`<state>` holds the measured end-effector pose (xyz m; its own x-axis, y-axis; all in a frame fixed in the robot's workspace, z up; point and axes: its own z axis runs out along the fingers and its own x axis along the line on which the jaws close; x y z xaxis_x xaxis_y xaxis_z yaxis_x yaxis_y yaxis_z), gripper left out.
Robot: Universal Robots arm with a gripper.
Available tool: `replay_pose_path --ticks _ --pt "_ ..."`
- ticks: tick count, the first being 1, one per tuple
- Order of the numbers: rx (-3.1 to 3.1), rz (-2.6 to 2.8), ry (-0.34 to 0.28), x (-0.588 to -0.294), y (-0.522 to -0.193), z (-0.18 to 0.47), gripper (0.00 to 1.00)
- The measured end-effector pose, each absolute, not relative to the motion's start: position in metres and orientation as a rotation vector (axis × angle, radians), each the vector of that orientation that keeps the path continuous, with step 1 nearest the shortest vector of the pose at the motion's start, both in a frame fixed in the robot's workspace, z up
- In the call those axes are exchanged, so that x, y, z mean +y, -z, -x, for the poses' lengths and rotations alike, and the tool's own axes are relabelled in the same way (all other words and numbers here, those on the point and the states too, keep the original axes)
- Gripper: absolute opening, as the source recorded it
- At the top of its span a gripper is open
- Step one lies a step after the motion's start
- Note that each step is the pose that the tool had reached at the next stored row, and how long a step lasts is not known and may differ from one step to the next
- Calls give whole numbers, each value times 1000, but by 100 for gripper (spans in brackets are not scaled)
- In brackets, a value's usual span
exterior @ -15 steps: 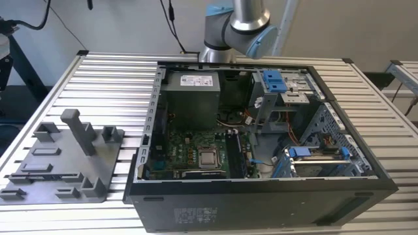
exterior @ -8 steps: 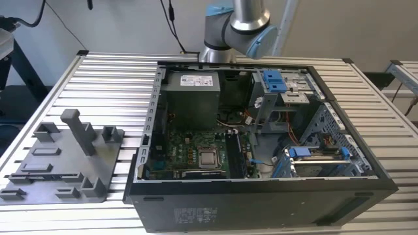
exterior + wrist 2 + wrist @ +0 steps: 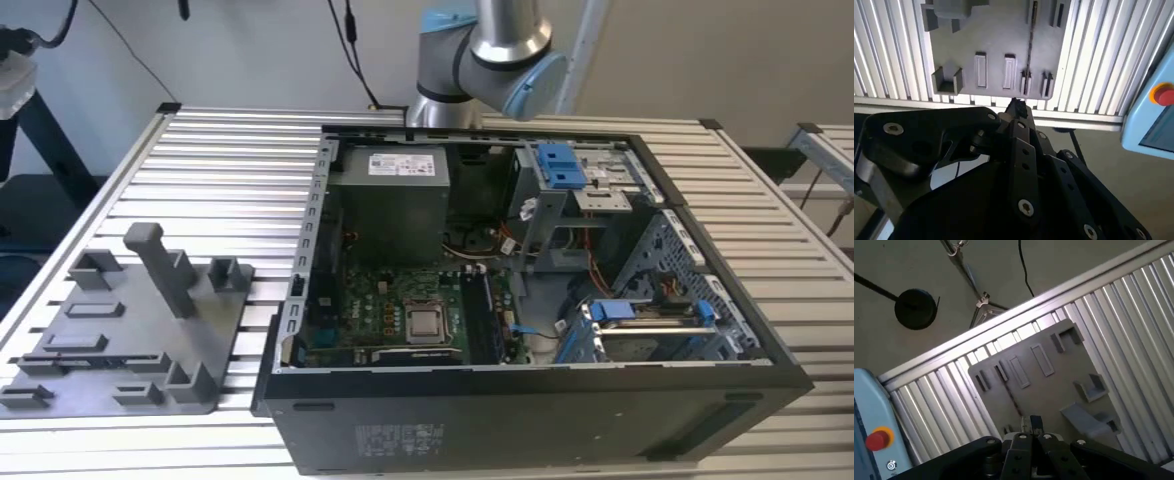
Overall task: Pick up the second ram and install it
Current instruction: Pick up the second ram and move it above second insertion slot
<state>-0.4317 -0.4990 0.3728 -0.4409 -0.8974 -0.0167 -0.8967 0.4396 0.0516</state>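
while the open computer case (image 3: 534,420) fills the slatted table (image 3: 227,140) from its middle to a little short of its edge on the exterior view's right, the grey tray (image 3: 127,330) lies by the table's edge on the exterior view's left, near a corner. a tall post (image 3: 160,265) stands upright on the tray. the memory stick (image 3: 1030,47) rests on its long thin edge across the tray, held at each end by small clips (image 3: 1025,82). it runs close along one tray edge. the gripper (image 3: 1030,423) hangs over the tray end of the table, clear of the memory stick and touching nothing. its two fingertips are drawn close together with nothing between them. the arm (image 3: 494,40) rises by the table's far edge behind the case. beyond the table's edge sits a pale blue box (image 3: 1149,125) with a red button (image 3: 1164,95).
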Motion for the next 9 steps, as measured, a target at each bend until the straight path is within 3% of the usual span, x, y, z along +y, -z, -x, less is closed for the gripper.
replay_pose_path --ticks 9 --pt "-2506 -1865 80 -499 -372 432 11"
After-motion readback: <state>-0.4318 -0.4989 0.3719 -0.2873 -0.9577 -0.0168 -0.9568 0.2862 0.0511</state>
